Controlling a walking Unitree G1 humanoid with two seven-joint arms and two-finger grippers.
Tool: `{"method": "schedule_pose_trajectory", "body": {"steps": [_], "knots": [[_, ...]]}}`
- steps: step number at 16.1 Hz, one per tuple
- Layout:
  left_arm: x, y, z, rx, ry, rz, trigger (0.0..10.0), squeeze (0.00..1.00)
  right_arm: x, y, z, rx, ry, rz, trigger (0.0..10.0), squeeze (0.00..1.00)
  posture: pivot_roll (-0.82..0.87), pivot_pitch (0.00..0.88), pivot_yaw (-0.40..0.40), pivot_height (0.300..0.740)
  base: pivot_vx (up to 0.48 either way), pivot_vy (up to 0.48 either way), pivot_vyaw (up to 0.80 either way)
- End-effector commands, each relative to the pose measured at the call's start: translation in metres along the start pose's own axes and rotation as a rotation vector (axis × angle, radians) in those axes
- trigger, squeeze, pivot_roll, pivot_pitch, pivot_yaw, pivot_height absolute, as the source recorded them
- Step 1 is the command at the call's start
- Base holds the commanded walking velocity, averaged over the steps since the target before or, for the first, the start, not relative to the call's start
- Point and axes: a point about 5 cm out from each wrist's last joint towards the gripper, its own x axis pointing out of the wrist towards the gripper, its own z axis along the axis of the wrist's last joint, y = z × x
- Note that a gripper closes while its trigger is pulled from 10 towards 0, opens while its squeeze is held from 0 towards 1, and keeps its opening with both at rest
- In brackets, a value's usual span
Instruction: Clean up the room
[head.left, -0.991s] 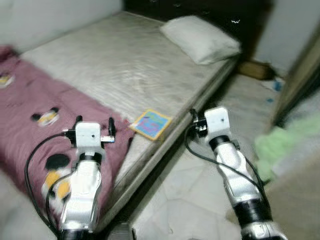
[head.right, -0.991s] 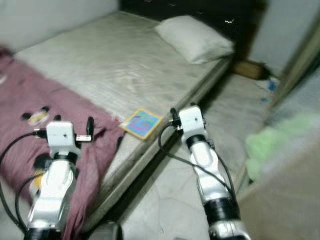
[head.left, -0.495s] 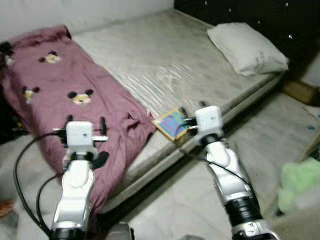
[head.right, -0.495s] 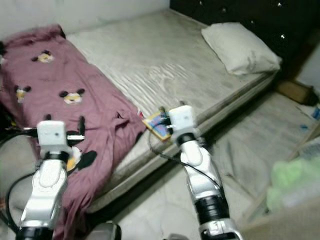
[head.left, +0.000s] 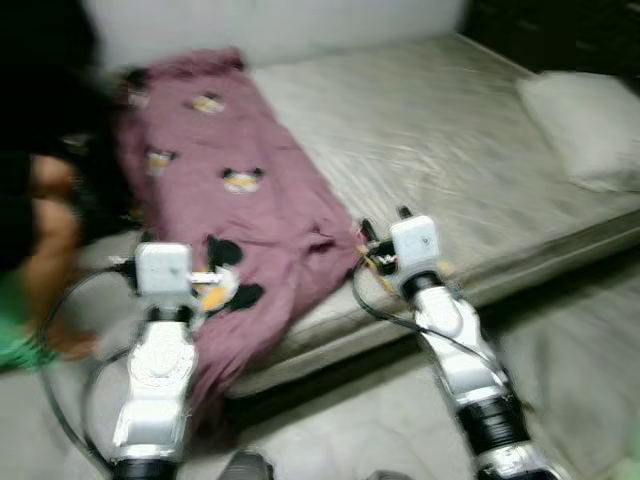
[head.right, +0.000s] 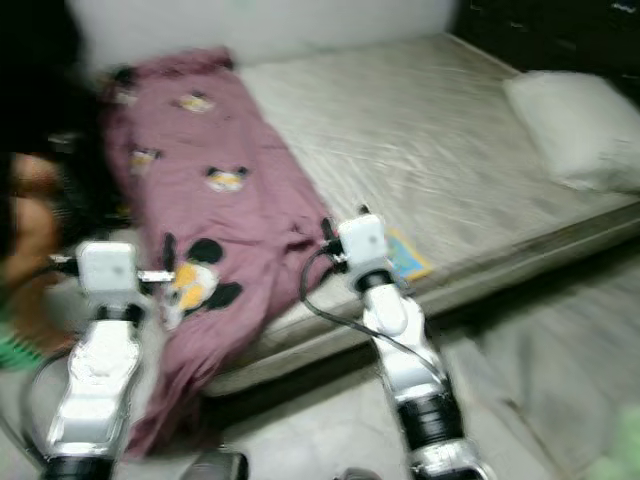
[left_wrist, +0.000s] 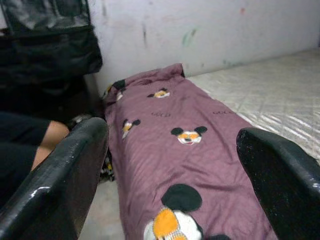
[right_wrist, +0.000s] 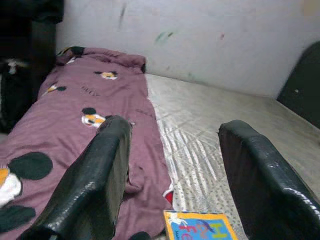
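A maroon blanket (head.left: 230, 190) with cartoon mouse faces lies along the left side of the bare mattress (head.left: 440, 150) and hangs over its front edge toward the floor. A small colourful book (head.right: 405, 255) rests near the mattress's front edge, also seen as the book (right_wrist: 197, 226) in the right wrist view. My left gripper (left_wrist: 172, 145) is open, held in front of the hanging blanket (left_wrist: 185, 155). My right gripper (right_wrist: 170, 165) is open, just short of the bed edge, between the blanket's fold and the book. Neither gripper holds anything.
A white pillow (head.left: 585, 125) lies at the mattress's far right. A person (head.left: 45, 250) sits at the left next to the blanket, an arm (left_wrist: 37, 140) close to my left gripper. Dark bags (left_wrist: 45, 45) stand against the white wall. Pale floor (head.left: 560, 330) runs along the bed's front.
The whole view has swung left: the blanket and the person now fill the left side, the pillow has slid to the right edge. Both arms hold the same pose.
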Motion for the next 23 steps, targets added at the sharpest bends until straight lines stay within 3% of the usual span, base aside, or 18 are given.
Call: {"method": "schedule_pose_trajectory", "body": {"steps": [1, 4, 8, 13, 16, 23], "knots": [[0.001, 0.006, 0.000, 0.015, 0.001, 0.009, 10.0, 0.00, 0.002, 0.003, 0.004, 0.015, -0.018, -0.002, 10.0, 0.00, -0.04, 0.021, -0.038, 0.740, 0.000, 0.000, 0.80], [-0.003, 0.009, -0.003, -0.008, 0.021, 0.012, 10.0, 0.00, 0.001, 0.002, 0.005, 0.026, -0.026, -0.010, 10.0, 0.00, -0.04, 0.021, -0.034, 0.740, 0.000, 0.000, 0.80], [-0.024, 0.018, -0.015, -0.018, 0.072, 0.030, 10.0, 0.00, -0.006, -0.007, 0.003, 0.071, -0.019, -0.055, 10.0, 0.00, -0.04, 0.021, -0.034, 0.740, 0.000, 0.000, 0.20], [-0.021, 0.017, -0.014, -0.041, 0.068, 0.016, 10.0, 0.00, -0.006, -0.005, 0.002, 0.057, -0.017, -0.032, 10.0, 0.00, -0.04, 0.023, -0.037, 0.740, 0.000, 0.000, 0.00], [-0.020, 0.015, -0.011, -0.048, 0.049, -0.006, 10.0, 0.00, -0.006, -0.005, 0.002, 0.055, -0.011, -0.031, 10.0, 0.00, -0.04, 0.024, -0.038, 0.740, 0.000, 0.000, 0.80], [-0.019, 0.014, -0.010, -0.048, 0.048, -0.016, 10.0, 0.00, -0.006, -0.005, 0.003, 0.066, -0.009, -0.027, 10.0, 0.00, -0.04, 0.026, -0.039, 0.740, 0.000, 0.000, 0.00]]}}
